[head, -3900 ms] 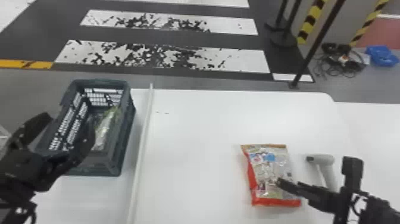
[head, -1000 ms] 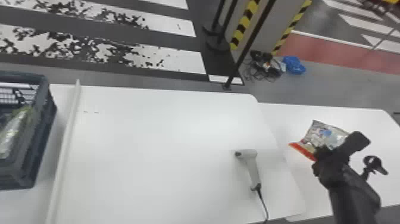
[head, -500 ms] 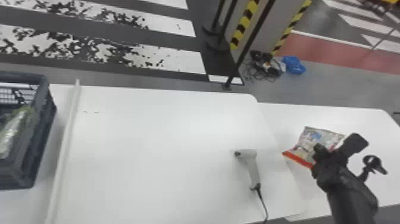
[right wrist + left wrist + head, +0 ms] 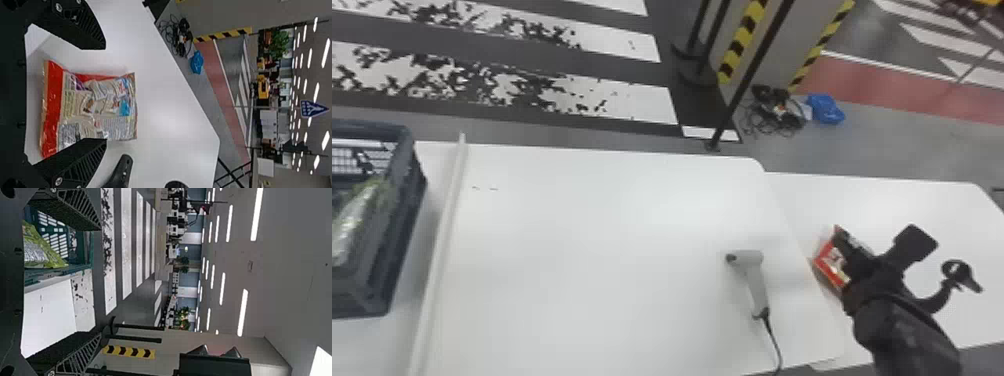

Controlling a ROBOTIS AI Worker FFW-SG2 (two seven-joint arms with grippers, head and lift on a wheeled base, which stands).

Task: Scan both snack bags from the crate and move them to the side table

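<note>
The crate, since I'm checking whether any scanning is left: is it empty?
No, a green snack bag lies inside the crate.

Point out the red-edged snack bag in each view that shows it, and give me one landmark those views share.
Head view: right of the scanner, the snack bag partly hidden by the right gripper.
Right wrist view: between the fingers of the right gripper, red end towards the wrist.
Shared landmark: the blue bundle on the floor, beside tangled cables.
</note>
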